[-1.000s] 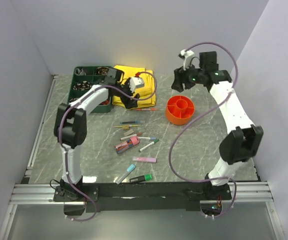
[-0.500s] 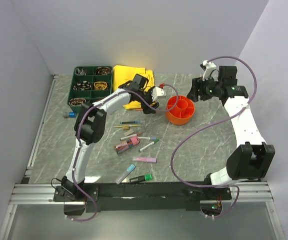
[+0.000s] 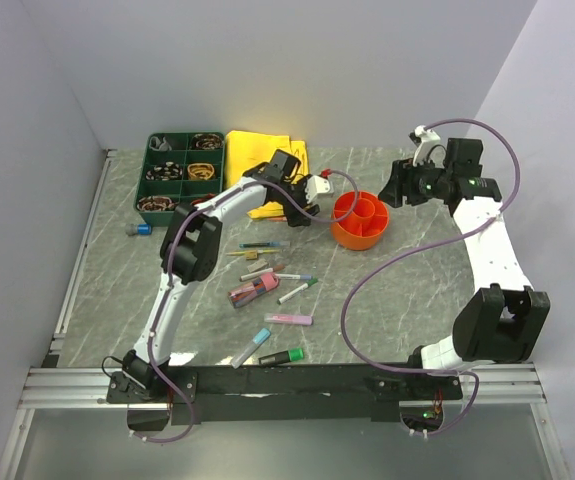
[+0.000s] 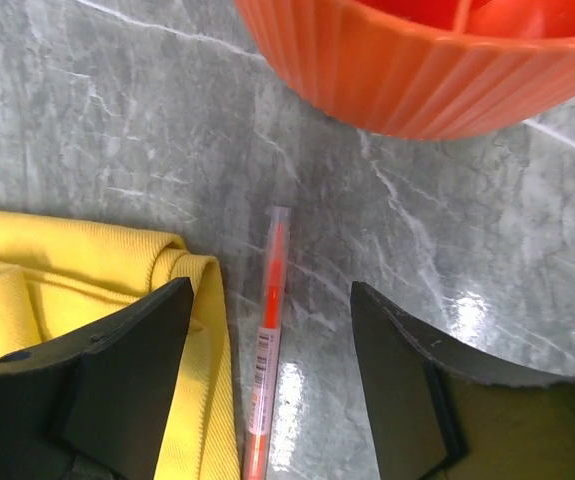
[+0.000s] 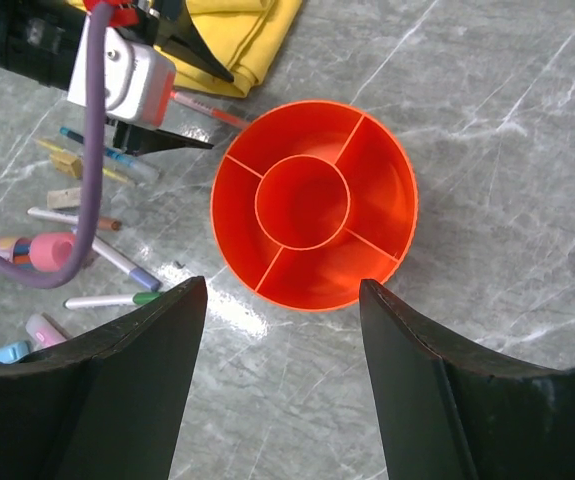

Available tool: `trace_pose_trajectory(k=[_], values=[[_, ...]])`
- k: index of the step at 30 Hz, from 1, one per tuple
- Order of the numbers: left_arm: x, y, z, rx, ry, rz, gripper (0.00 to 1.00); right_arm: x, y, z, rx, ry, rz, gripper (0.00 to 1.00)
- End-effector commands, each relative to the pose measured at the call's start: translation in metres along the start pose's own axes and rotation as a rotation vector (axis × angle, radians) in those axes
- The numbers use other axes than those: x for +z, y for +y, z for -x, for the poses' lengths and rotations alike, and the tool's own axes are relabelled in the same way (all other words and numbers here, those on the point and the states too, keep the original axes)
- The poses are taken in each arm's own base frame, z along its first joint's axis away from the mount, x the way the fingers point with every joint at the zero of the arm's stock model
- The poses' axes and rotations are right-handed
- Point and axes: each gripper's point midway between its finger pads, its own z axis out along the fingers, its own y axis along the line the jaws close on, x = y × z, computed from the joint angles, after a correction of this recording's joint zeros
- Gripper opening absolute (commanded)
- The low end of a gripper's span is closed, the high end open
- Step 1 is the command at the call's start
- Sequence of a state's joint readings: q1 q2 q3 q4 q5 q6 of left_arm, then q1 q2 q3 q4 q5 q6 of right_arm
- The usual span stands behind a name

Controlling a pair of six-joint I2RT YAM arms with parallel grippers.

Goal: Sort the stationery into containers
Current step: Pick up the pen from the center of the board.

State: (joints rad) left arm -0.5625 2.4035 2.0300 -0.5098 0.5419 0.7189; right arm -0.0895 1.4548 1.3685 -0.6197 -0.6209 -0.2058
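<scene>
Red pen (image 4: 270, 330) lies inside left gripper (image 4: 267, 292), jaws spread, just beside yellow cloth (image 4: 67, 270) — closing may pinch cloth too. Right gripper (image 5: 282, 288) likewise spread, holds nothing.

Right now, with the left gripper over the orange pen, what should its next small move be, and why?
Probably lower straight down and close on the orange pen. The left gripper hangs open with the pen lying flat on the table between its fingers, untouched, beside the yellow cloth and short of the orange pot.
</scene>
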Motion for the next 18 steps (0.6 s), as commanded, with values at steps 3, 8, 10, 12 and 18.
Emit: trace_pose_trajectory(k=[3,8,10,12,18], values=[[0.002,0.006,0.004,0.042,0.017,-0.008,0.67,-0.009,-0.001,0.008,-0.010,-0.063,-0.002,0.70],[0.006,0.004,-0.004,0.048,0.034,-0.021,0.62,-0.008,-0.004,0.003,0.007,-0.059,-0.003,0.70],[0.007,0.004,-0.004,0.050,0.036,-0.026,0.59,-0.007,-0.006,0.002,0.012,-0.057,-0.004,0.70],[0.008,0.004,-0.005,0.054,0.035,-0.025,0.59,-0.007,-0.006,0.001,0.014,-0.055,-0.002,0.70],[0.014,0.001,-0.012,0.055,0.052,-0.048,0.55,-0.003,-0.010,-0.002,0.029,-0.046,-0.004,0.70]])
